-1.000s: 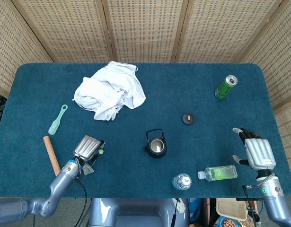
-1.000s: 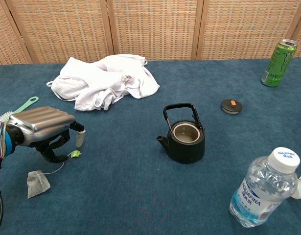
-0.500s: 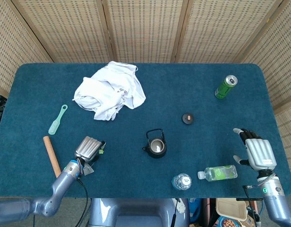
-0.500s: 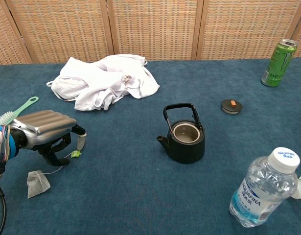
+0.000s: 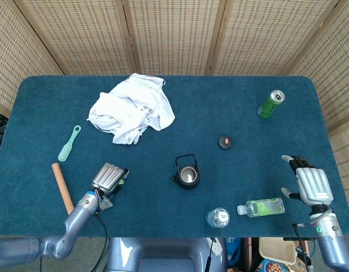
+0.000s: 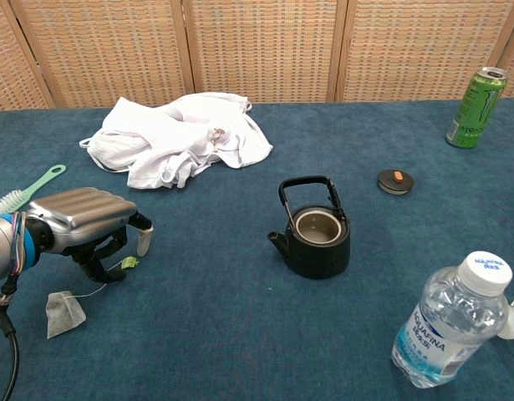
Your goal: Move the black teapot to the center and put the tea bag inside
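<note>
- One tea bag (image 6: 64, 313) is lying flat on the blue table (image 6: 240, 334) near the front left edge, its string running up to a small green tag (image 6: 129, 262) under the left hand (image 6: 77, 219).
- Over the last second the left hand is sliding a little toward the teapot (image 6: 317, 238), knuckles up and fingers curled down around the tag; whether the fingertips are actually pinching the tag or string cannot be told from either view.
- The bag itself is not lifting; it is staying where it was, so the pick-up looks to be only just starting.
- The black teapot is standing upright near the middle of the table, well apart from the bag, mouth open, so the moving step looks done.
- Its lid (image 6: 395, 180) is lying off to the right, nearer the green can (image 6: 475, 98).
- The right hand (image 5: 310, 184) is hovering at the right edge with fingers apart and holding nothing, drifting only slightly toward the robot.
- A white cloth (image 6: 177, 138), a green brush (image 5: 69, 143), a wooden stick (image 5: 62, 185) and two water bottles (image 6: 453, 328) are lying around, untouched.
</note>
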Controlling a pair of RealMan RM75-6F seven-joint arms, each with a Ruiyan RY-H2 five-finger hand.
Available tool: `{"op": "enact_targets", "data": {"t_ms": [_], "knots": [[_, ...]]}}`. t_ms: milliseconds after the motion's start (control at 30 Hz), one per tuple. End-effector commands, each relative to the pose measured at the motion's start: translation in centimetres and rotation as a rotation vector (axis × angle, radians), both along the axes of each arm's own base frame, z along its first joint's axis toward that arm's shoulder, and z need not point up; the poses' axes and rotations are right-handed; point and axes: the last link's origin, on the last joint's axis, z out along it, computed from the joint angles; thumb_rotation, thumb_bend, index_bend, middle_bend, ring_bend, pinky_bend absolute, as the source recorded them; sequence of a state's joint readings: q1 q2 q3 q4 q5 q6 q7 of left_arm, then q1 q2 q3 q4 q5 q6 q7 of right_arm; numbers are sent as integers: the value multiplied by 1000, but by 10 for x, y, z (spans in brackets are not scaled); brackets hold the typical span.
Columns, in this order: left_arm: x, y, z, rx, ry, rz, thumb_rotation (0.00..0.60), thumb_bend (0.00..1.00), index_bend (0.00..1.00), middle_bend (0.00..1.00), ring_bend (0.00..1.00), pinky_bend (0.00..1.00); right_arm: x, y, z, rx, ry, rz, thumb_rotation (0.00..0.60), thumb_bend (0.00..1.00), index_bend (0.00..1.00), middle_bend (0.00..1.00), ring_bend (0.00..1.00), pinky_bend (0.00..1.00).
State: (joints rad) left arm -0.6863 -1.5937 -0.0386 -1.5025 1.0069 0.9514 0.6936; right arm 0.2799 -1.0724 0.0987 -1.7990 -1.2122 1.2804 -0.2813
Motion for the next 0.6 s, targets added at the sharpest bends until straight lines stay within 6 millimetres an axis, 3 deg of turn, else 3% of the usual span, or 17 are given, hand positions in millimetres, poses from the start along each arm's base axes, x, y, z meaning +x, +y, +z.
{"op": "enact_targets", "data": {"t_ms": [33,400,600], "knots": [[0,0,0,-1,2,2,600,332,438,845,818,791,0,0,0,0,0,-2,583,331,239,306,310,488],[-1,2,-3,-10,3,14,600,338,453,844,818,791,-2,2,-1,5,0,-11,581,331,239,306,310,488],[-2,2,-3,-12,6,20,600,392,464,844,818,791,-3,2,-2,8,1,-17,582,331,239,306,310,488]]}}
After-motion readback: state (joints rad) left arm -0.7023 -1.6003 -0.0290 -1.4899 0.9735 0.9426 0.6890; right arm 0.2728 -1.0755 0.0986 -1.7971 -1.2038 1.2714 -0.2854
